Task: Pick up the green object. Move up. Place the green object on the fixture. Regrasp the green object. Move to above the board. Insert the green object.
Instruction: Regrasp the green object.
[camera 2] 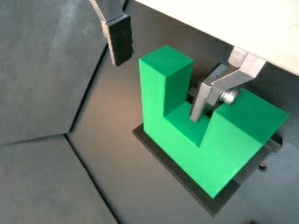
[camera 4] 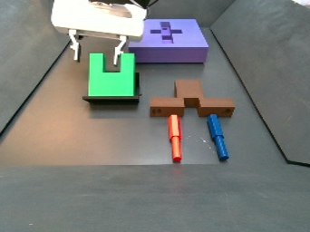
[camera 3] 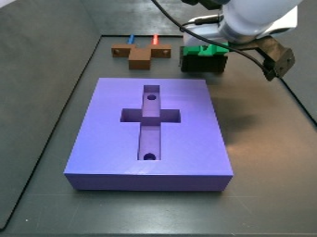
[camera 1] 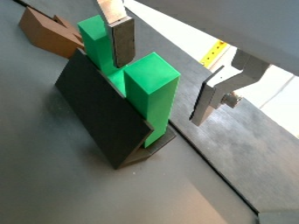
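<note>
We see the bright green object seated on the dark fixture near 1 desk edge; the purple board, cross recess and 2 holes open, lies apart.

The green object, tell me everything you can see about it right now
The green object is a bright green, chunky plastic block with a raised arm and a notch beside it. It rests on the dark fixture, near the brown cross-shaped piece. The gripper straddles the raised arm, fingers apart and not clamping it.
</note>
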Controlling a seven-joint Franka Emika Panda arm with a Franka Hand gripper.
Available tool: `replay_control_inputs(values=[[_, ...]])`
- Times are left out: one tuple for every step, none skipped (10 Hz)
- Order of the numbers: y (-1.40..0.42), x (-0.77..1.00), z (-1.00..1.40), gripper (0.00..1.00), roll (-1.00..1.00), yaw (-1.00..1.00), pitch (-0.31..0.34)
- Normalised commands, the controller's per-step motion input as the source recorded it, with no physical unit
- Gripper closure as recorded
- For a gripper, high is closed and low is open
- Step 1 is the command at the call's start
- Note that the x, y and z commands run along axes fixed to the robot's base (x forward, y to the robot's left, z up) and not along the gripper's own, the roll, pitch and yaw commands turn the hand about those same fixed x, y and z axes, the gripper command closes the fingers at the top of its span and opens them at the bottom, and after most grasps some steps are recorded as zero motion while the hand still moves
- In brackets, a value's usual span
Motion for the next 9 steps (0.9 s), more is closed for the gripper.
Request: replay_control_inputs(values=[[-0.03, 0.13, -0.2, 0.0, 0.18, -0.02, 0.0], [0.0, 0.13, -0.17, 0.0, 0.11, -0.01, 0.0], [0.0, 0.0, -0.14, 0.0, 0.13, 0.0, 0.0], [0.0, 0.0, -0.21, 0.0, 0.11, 0.0, 0.0], [0.0, 0.0, -0.22, 0.0, 0.13, 0.0, 0.0], [0.0, 0.0, -0.17, 0.0, 0.09, 0.0, 0.0], [0.0, 0.0, -0.06, 0.0, 0.08, 0.0, 0.0], [0.0, 0.0, -0.01, 0.0, 0.03, 0.0, 0.0], [0.03, 0.04, 0.0, 0.0, 0.0, -0.03, 0.011]])
